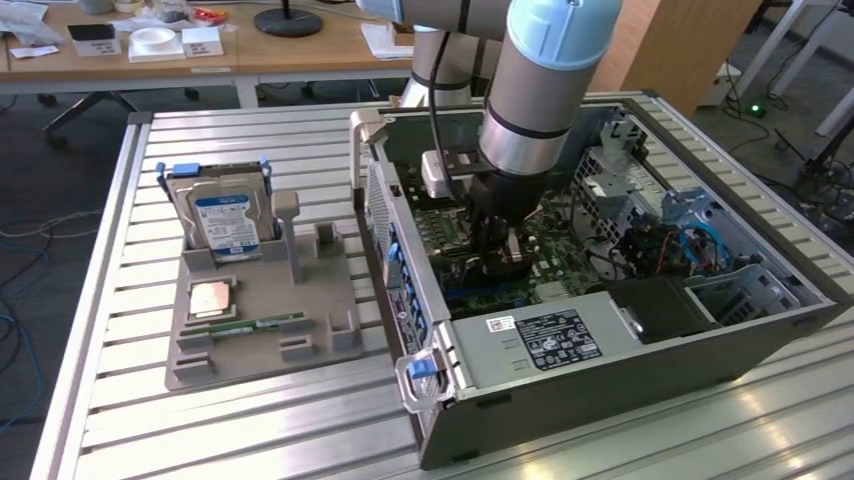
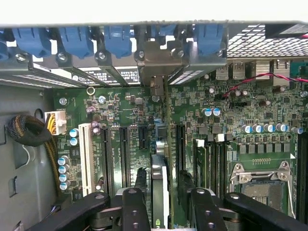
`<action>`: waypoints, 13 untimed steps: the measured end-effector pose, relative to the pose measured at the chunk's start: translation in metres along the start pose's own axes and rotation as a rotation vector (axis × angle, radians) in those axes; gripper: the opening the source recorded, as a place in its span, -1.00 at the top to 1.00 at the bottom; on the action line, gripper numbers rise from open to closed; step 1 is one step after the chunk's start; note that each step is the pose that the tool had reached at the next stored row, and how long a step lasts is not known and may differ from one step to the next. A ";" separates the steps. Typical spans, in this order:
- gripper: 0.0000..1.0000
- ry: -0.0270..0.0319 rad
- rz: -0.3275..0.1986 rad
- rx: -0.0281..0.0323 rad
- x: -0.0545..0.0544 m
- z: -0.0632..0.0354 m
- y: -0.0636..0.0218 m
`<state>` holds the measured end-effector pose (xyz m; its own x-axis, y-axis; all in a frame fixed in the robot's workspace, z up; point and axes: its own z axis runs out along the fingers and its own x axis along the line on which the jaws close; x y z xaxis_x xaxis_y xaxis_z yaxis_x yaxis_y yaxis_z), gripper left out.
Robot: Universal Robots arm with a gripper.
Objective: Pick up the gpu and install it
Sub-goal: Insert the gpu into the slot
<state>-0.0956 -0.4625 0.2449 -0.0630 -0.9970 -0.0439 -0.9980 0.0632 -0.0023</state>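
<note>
Reaching down into the open PC case on the table, the arm has its fingers part open either side of the gpu, with a gap showing, not clamping it. The gpu stands on edge in a motherboard slot, with its bracket end at the case's rear wall under the blue latches. On the exterior view's left, a grey holder carries an upright hard drive and a flat memory stick.
</note>
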 end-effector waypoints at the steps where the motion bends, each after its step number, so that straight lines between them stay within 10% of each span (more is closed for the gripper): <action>1: 0.20 -0.0001 0.000 0.0001 0.000 0.0000 0.0000; 13: 0.20 -0.0003 0.000 0.0001 0.000 -0.0051 0.0000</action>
<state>-0.0955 -0.4624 0.2500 -0.0630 -0.9970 -0.0441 -0.9980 0.0631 -0.0023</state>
